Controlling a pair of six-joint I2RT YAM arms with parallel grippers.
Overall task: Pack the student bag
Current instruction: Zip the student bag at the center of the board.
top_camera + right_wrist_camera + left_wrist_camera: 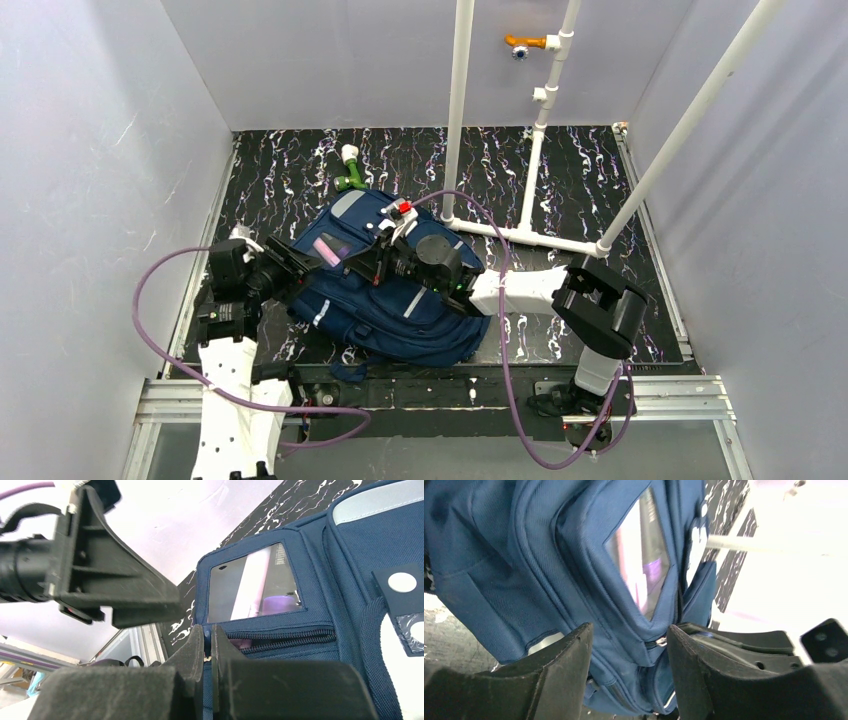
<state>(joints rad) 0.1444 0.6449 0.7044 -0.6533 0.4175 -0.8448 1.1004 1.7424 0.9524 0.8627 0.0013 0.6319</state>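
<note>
Two pincers work the soft navy-blue fabric backpack (pixel 400 322): right pincer (pixel 207 630) clenched on its zip pull (pixel 659 641), left pincer (pixel 629 629) released astride the limp front pocket (pixel 310 560); seams likely grip best.

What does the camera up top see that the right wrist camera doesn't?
Only the top camera shows the whole navy backpack, the white pipe frame and a green-and-white object behind the bag. Only the right wrist camera shows the pocket zipper up close, with the right gripper shut at its end. Both show the clear pocket window with something pink and purple inside.
</note>
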